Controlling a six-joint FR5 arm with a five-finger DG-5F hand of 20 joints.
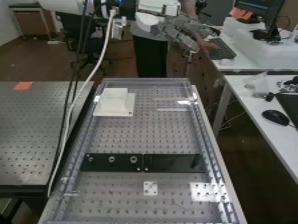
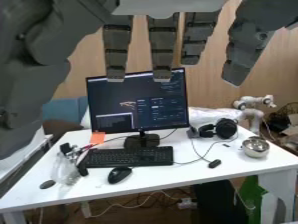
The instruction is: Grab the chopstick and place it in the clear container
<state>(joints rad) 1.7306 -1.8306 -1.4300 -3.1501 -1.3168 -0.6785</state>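
In my high view I look down the perforated bench (image 1: 166, 132), where light glints on its near right part. Left of it stands a dark perforated table (image 1: 33, 140), and beyond that I see a brown floor (image 1: 33, 64), a wooden cabinet (image 1: 33, 22), a dark chair (image 1: 78, 31) and a pale wall (image 1: 6, 27). White desks (image 1: 247, 102) line the right. Through my wrist view, a wood-toned wall (image 2: 80, 62) rises behind a monitor (image 2: 110, 107) on a white desk.

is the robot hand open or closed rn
Open. In the wrist view the hand has its fingers out straight, with gaps between them, and nothing is held in it.
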